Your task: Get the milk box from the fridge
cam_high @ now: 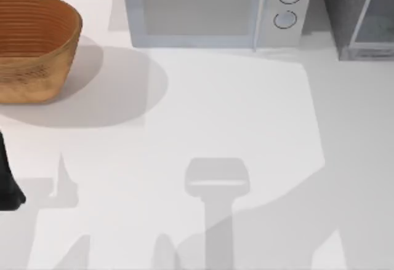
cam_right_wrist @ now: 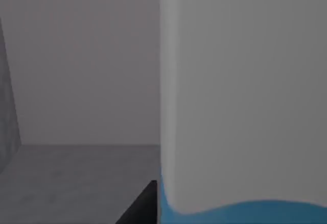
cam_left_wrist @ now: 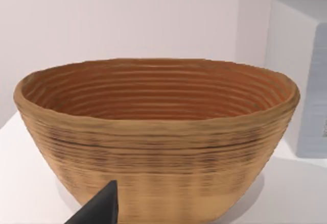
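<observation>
White tabletop (cam_high: pixel 234 116), fridge (cam_high: pixel 360 18) far-right.

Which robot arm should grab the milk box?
Probably the right. Its wrist view is close against the milk box, on a grey floor like the fridge. The left arm waits near the basket.

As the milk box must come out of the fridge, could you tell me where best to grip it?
Grip the milk box across its flat sides, at mid-body, coming level from the fridge front: it stands upright inside. The right gripper is close beside it; the left arm is parked at the table's left.
</observation>
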